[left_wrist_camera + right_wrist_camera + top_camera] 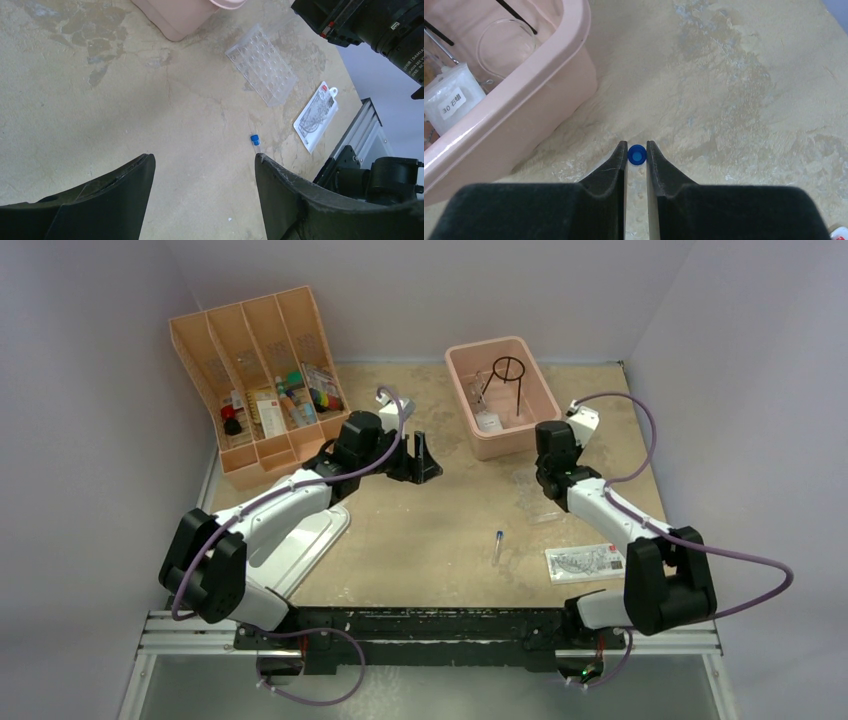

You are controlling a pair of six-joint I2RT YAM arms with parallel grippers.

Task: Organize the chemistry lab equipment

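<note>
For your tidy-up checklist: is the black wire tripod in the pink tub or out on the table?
In. The black wire tripod sits inside the pink tub, its ring and legs within the walls.

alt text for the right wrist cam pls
The right gripper pinches a small round blue piece between its black fingers, over the beige tabletop. At upper left stands the pink tub, holding a clear glass flask, a white labelled packet and thin black wire legs.

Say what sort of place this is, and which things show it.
Likely a walled robot test bench staged for chemistry-kit sorting: a pink tub holding a wire tripod, a clear well rack, an orange divided tray.
</note>
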